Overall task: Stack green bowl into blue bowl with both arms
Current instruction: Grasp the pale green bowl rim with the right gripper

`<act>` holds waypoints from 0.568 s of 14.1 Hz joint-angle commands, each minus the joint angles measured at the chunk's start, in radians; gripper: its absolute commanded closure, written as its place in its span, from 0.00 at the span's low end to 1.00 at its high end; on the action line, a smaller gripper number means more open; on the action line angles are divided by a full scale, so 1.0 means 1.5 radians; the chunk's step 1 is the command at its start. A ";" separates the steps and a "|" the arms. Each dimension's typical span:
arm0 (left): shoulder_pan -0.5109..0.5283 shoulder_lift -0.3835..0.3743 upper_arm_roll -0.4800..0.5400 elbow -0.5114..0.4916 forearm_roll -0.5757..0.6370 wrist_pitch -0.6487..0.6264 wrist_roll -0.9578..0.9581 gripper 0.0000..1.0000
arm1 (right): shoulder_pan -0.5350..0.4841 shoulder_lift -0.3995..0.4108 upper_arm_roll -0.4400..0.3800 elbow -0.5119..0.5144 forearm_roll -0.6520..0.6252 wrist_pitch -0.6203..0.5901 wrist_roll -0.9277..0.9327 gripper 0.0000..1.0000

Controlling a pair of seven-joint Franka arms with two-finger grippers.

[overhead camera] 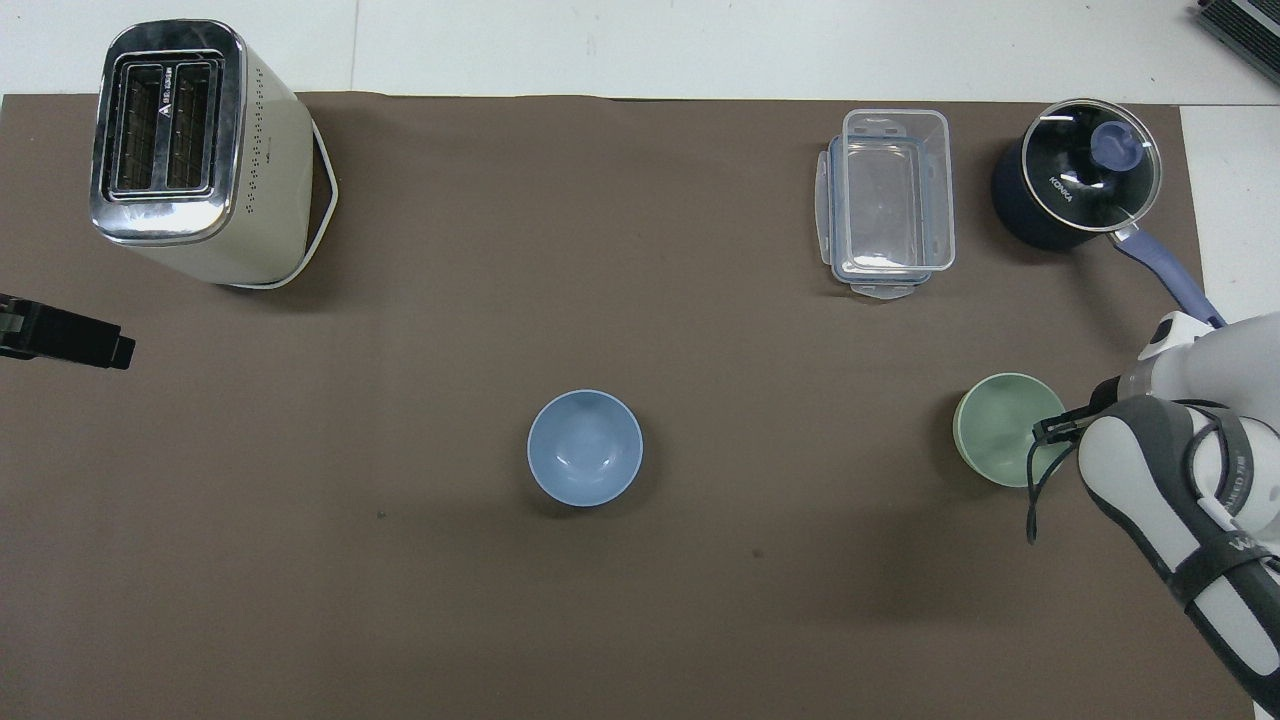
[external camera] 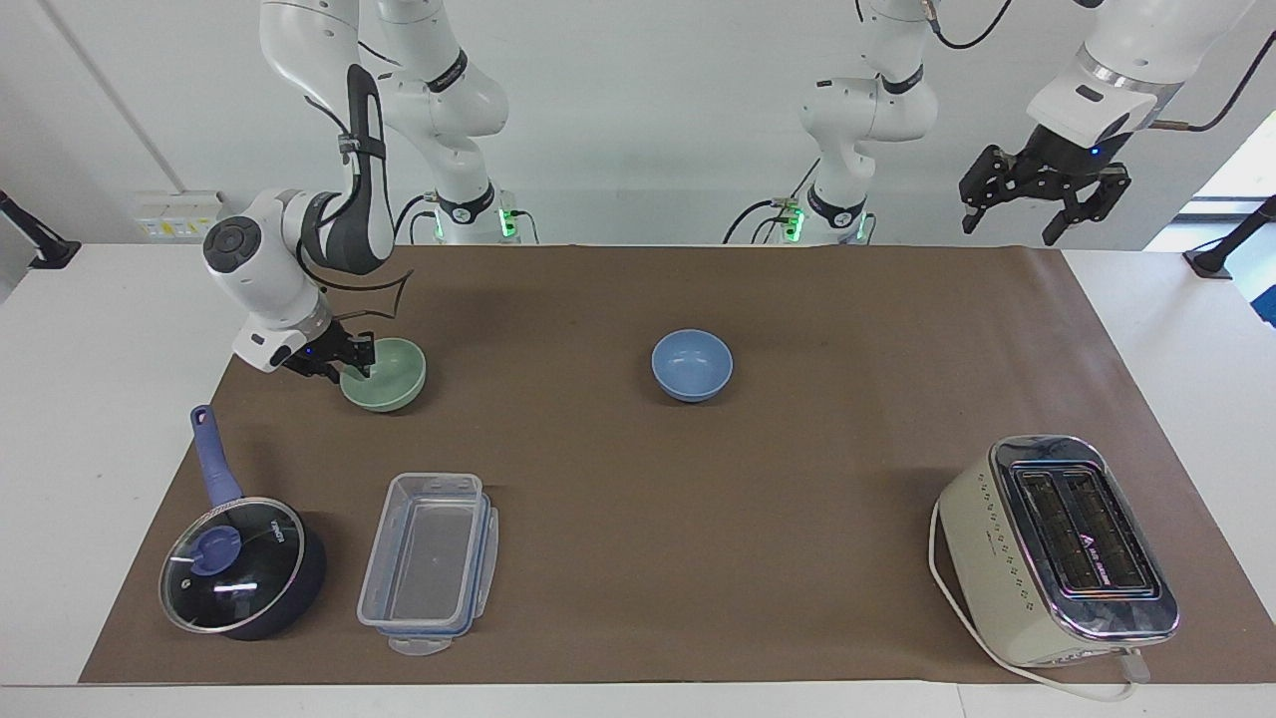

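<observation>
1. The right gripper (external camera: 351, 365) is down at the green bowl (external camera: 385, 374), on the rim at about 9 o'clock of the bowl in the facing view. Its fingers are still closing across the wall, one inside and one outside. A rim pinch suits a bowl too wide to span whole.

2. The green bowl sits upright on the brown mat (external camera: 618, 479) toward the right arm's end of the table. I judge it not yet lifted, since its base looks to rest on the mat.

3. The blue bowl (external camera: 692, 365) stands upright and empty near the mat's middle, at about 3 o'clock of the green bowl in the facing view and well apart from it. Its open mouth leaves it ready to receive the other bowl.

4. The left gripper (external camera: 1045, 195) hangs high over the mat's corner at the left arm's end, fingers spread and holding nothing. This arm waits, probably for a handover or to steady the blue bowl.

5. The saucepan (external camera: 239, 563) and the clear container (external camera: 431, 563) lie farther from the robots than the green bowl. The toaster (external camera: 1057, 548) stands at the left arm's end. All three lie off the straight line between the bowls.

6. The next step, as I judge it, is a lift and carry toward the blue bowl. A one-sided grip could let the bowl tilt.
</observation>
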 commanded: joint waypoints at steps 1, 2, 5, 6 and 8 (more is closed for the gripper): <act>0.004 -0.013 -0.006 -0.015 0.010 -0.011 0.004 0.00 | -0.010 -0.013 0.006 -0.015 0.002 0.012 0.015 1.00; 0.004 -0.015 -0.006 -0.017 0.010 -0.011 0.004 0.00 | -0.010 -0.013 0.006 -0.014 0.002 0.012 0.013 1.00; 0.003 -0.015 -0.006 -0.017 0.010 -0.011 0.004 0.00 | -0.011 -0.008 0.007 0.003 0.002 0.005 0.009 1.00; 0.003 -0.015 -0.006 -0.017 0.010 -0.011 0.004 0.00 | -0.006 -0.009 0.007 0.013 0.002 0.002 0.011 1.00; 0.002 -0.015 -0.006 -0.018 0.010 -0.010 0.003 0.00 | -0.001 -0.017 0.009 0.040 0.003 -0.028 0.013 1.00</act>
